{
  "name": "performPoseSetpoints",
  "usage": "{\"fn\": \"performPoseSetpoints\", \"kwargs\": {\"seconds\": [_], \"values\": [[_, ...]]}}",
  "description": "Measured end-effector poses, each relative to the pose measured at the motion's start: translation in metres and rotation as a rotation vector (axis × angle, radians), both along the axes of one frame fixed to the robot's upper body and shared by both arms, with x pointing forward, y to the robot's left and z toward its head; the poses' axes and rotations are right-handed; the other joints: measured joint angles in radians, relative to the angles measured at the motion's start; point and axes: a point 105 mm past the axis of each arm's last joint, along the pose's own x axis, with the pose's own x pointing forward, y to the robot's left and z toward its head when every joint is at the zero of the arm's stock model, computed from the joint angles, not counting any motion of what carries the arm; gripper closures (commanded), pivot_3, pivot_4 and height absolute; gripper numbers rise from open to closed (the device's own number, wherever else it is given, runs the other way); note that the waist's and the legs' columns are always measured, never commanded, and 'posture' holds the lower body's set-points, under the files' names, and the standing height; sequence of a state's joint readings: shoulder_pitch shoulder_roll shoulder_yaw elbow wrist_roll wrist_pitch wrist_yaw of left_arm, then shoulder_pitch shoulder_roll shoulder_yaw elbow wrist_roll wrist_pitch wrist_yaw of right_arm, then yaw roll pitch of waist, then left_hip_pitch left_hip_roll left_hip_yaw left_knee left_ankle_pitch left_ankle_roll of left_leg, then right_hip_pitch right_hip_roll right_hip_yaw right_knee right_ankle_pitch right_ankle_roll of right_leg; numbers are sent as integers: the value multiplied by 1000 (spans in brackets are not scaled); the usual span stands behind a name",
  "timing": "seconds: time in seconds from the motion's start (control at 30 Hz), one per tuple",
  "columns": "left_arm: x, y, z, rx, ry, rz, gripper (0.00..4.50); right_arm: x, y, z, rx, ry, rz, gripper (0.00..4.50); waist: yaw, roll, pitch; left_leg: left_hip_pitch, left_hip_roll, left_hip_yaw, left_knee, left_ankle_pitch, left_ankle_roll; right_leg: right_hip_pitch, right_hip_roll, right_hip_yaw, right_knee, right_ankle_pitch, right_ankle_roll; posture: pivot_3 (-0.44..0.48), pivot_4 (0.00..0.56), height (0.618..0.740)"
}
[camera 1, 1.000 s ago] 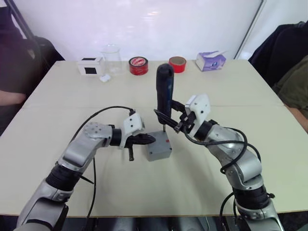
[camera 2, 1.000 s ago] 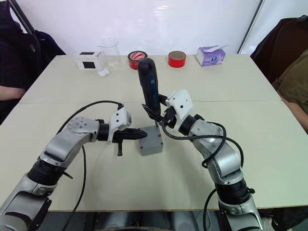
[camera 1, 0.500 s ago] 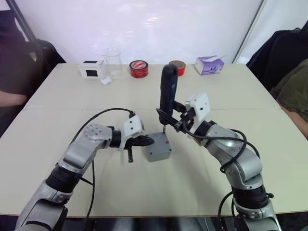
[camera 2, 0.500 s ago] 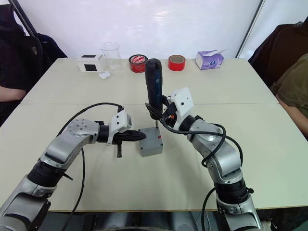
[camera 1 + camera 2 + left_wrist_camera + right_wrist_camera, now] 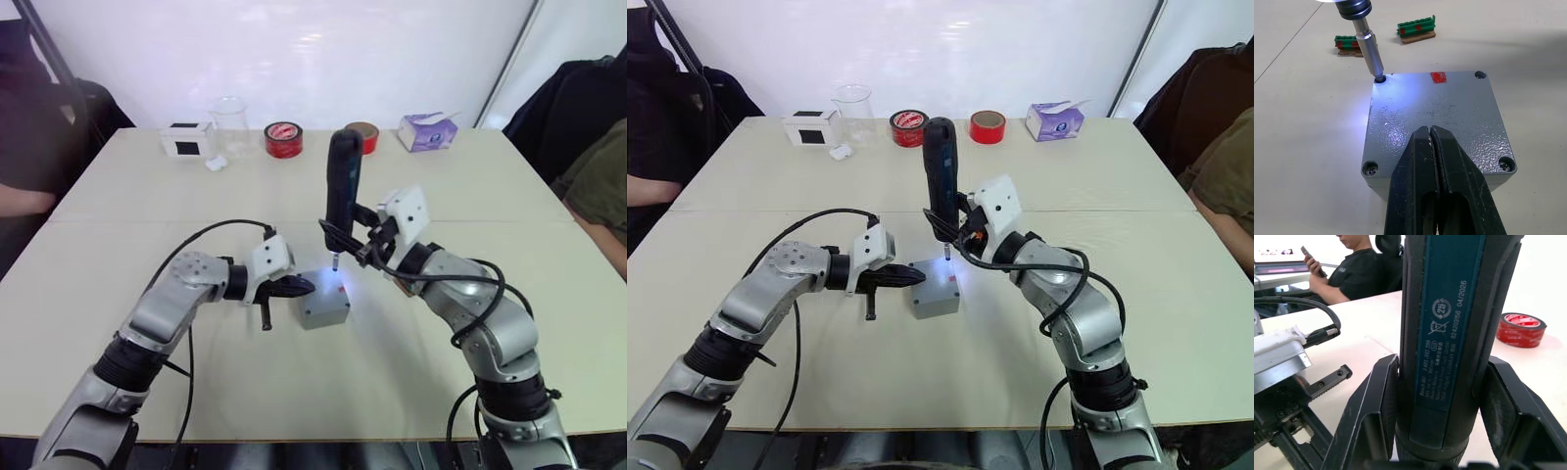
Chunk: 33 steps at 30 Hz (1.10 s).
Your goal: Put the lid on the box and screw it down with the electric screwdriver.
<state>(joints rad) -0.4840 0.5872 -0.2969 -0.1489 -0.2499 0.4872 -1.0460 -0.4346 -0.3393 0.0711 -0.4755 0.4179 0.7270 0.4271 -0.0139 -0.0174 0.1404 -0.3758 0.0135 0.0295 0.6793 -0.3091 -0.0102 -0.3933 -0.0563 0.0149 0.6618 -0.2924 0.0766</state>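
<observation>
The grey box [image 5: 324, 315] stands mid-table with the lid [image 5: 1449, 112] lying on it; a red mark [image 5: 1438, 77] shows on the lid. My left gripper [image 5: 1430, 131] is shut, its tips resting on the lid's edge nearest my left arm [image 5: 302, 286]. My right gripper [image 5: 345, 243] is shut on the electric screwdriver [image 5: 342, 181], which stands nearly upright. Its metal bit [image 5: 1369, 46] sits in one corner hole of the lid, and its light throws a bluish glow over that corner. Screws show in the lid's other corners.
Along the far edge stand a white box with a black panel [image 5: 186, 141], a glass beaker [image 5: 228, 116], two red tape rolls [image 5: 282, 139] [image 5: 361, 132] and a tissue pack [image 5: 427, 129]. Two green terminal blocks [image 5: 1416, 28] lie beyond the box. People sit at both table sides.
The screwdriver has straightened up and its bit has stayed at the lid's corner hole. Its light is now lit. My left gripper has stayed on the lid.
</observation>
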Motion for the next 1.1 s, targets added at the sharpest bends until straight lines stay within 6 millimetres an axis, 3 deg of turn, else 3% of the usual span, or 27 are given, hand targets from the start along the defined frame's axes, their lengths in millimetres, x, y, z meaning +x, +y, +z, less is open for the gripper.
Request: {"fn": "performPoseSetpoints", "kwargs": {"seconds": [0.1,0.27,0.4,0.5,0.57,0.73,0.93,1.1], "values": [[-2,-1,4,-16,1,-10,4500,7,-8,15,86,85,-22,2684,0,4,5,-9,0,0,0,0,0,-9,-1,0,0,1,-1,0,150,740],[-8,0,13,-29,-4,-33,4500,14,-31,56,166,100,-78,2684,-1,8,8,-33,-1,0,1,1,-2,-35,-1,-2,3,4,3,0,150,740],[-11,4,42,-86,-40,-42,4500,29,-81,73,79,224,-252,2684,3,11,11,-39,-2,0,1,2,-2,-38,-1,-3,1,4,3,0,150,740],[-17,10,67,-129,-83,-59,4500,33,-126,57,-57,407,-431,2684,2,12,11,-39,-3,0,2,0,1,-37,-1,-3,-1,4,3,0,150,740],[-23,13,78,-147,-88,-74,4500,30,-149,36,-189,548,-508,2684,-2,14,14,-39,-3,0,2,0,2,-36,0,-3,-2,4,3,0,150,740],[-33,14,93,-160,-108,-114,4500,26,-172,0,-368,742,-572,2684,-6,14,21,-38,0,1,2,-1,2,-36,6,-1,-2,4,4,0,150,740],[-42,12,113,-270,-83,-125,4500,25,-194,-42,-446,928,-640,2684,-1,14,25,-38,1,1,3,0,2,-37,10,0,-1,5,4,0,150,740],[-46,10,113,-265,-84,-121,4500,29,-205,-59,-467,972,-668,2684,-1,14,25,-38,1,1,4,0,2,-37,10,1,0,5,5,0,150,740]]}}
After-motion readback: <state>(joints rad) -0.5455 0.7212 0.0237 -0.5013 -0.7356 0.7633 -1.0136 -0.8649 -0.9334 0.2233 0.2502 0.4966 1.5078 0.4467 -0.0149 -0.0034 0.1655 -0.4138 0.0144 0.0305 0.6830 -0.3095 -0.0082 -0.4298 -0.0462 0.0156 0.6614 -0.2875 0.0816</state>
